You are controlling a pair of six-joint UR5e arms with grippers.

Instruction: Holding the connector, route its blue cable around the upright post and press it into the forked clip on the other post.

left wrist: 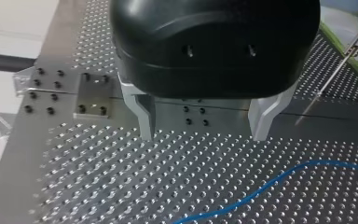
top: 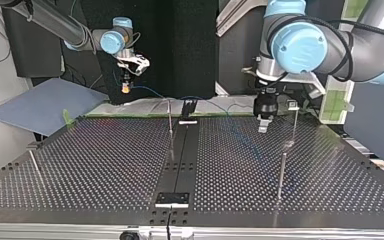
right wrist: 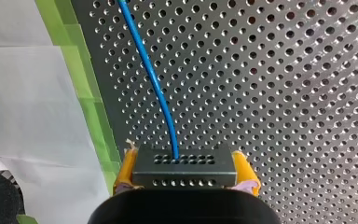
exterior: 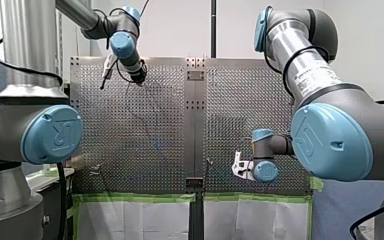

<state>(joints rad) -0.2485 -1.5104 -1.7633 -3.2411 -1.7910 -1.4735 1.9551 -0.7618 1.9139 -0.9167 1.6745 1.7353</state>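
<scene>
At the top view's left, my right end effector (top: 126,84) is hanging above the edge nearest the arms, clenched on the connector (right wrist: 184,165). In the right wrist view its yellow pads (right wrist: 127,169) are pinching the connector's two flat sides. It is looking like a small, rigid, light metal block, so those sides are the place to hold it. The blue cable (right wrist: 151,79) is leaving its face and trailing over the perforated surface (top: 105,165). I am judging it thin, limp yet springy, and likely to slide off a post unless kept taut. Further right, a thin upright post (top: 170,120) is standing beside the middle seam. Next, my left end effector (top: 263,120) is hovering low, fingers (left wrist: 144,116) spread and empty. Rightmost, a second post (top: 295,125) is carrying what may be the forked clip (top: 293,105). Green tape (right wrist: 81,88) is edging the surface, with pale sheeting (right wrist: 28,93) beyond.
</scene>
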